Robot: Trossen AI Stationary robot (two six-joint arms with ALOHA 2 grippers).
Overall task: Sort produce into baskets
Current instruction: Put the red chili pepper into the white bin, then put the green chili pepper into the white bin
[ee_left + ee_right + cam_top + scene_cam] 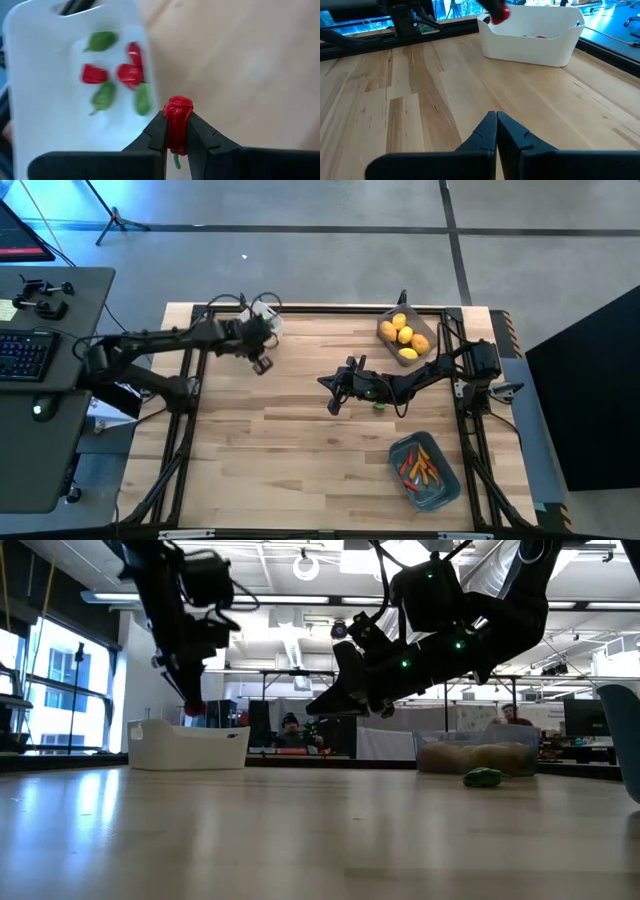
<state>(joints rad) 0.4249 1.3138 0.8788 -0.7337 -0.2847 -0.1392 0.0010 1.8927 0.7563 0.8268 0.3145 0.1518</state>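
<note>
The left gripper (177, 137) pinches a small glossy red pepper-like toy piece (178, 117) between its two dark fingers, a thin green stem poking out below the grip. It hangs in the air above the light wooden slatted table (300, 440), just beside the white rectangular plastic basket (45, 95), which lies a little ahead of and to one side of the fingertips. Inside that basket rest three more red pieces (130, 74) and three green leaf-shaped pieces (102, 41). In the low view the same left gripper (194, 700) shows with the red piece at its tip, lifted clear of the tabletop and above the near end of the white basket (190, 745). The right gripper (496, 131) has its fingers pressed together with nothing between them; it hovers over bare wood near the table's middle, pointing toward the white basket (532, 35) well ahead of it. A small green toy piece (379, 404) lies on the table just beside the right arm. Behind the right gripper, a translucent grey basket (404, 338) holds yellow rounded fruits (402, 335), and farther out to its side a blue-teal basket (425, 472) holds thin orange and red carrot-like pieces (420, 467).
</note>
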